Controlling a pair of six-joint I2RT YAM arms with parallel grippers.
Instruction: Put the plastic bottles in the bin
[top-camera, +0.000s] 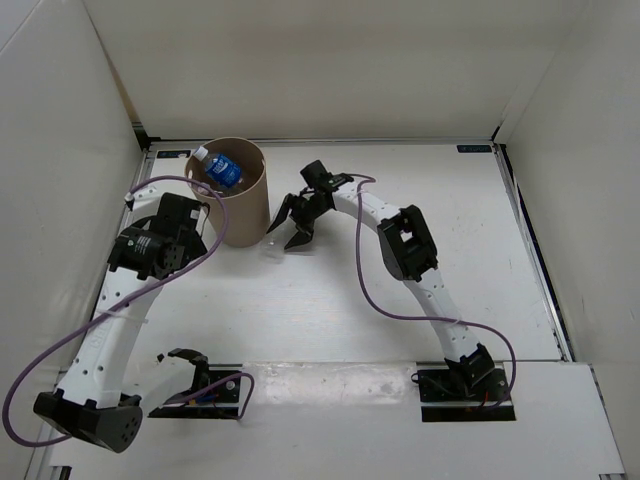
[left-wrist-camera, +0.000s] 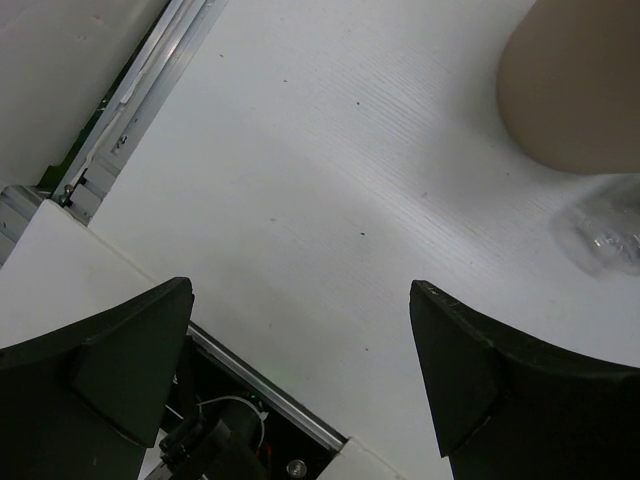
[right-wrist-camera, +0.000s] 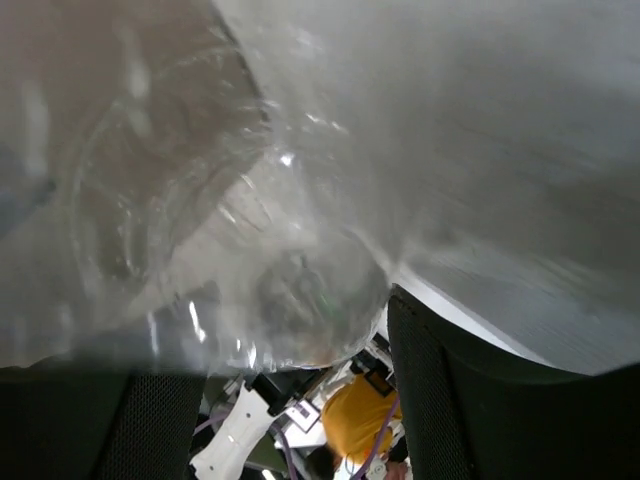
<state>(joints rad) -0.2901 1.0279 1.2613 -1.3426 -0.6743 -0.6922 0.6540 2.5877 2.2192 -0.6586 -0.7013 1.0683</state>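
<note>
The tan bin (top-camera: 245, 215) stands at the back left, with a clear blue-labelled bottle (top-camera: 220, 166) lying in it. A clear plastic bottle (top-camera: 273, 244) lies on the table at the bin's right foot; it also shows in the left wrist view (left-wrist-camera: 605, 235) beside the bin's base (left-wrist-camera: 580, 90). My right gripper (top-camera: 292, 226) is open just above it. In the right wrist view the blurred bottle (right-wrist-camera: 250, 250) fills the space in front of my gripper (right-wrist-camera: 280, 345), between its spread fingers. My left gripper (top-camera: 186, 378) is open and empty, raised beside the bin. No other bottles show.
White walls enclose the table on three sides. A raised white strip (top-camera: 330, 385) with the two arm bases runs along the near edge. A purple cable (top-camera: 365, 290) hangs off the right arm. An orange shape (right-wrist-camera: 360, 420) shows past the right fingers; I cannot tell what it is.
</note>
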